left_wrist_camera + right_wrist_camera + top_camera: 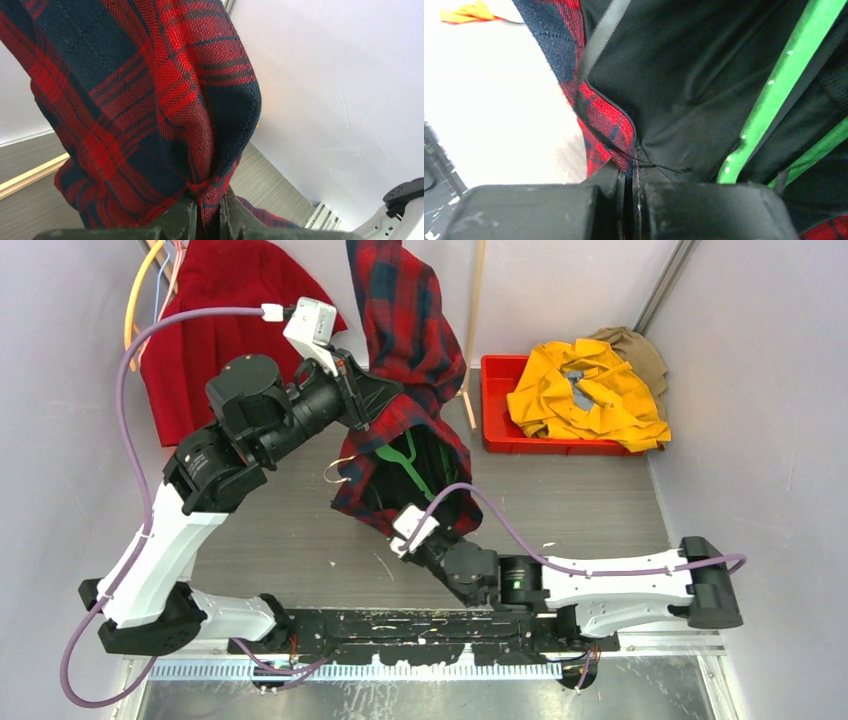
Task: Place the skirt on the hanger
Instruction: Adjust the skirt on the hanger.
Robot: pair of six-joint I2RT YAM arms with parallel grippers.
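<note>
The plain red pleated skirt hangs against the back left wall, away from both grippers. Thin hanger hooks show at its top left corner; I cannot tell whether the cream hanger is among them. My left gripper is raised and shut on a fold of a red-and-black plaid garment, seen close in the left wrist view between the gripper's fingertips. My right gripper is shut on that garment's lower edge and black lining, at its fingertips.
A green hanger with a metal hook sits inside the plaid garment; it also shows in the right wrist view. A red bin at the back right holds a yellow garment, with brown cloth behind it. A wooden rod leans at the back.
</note>
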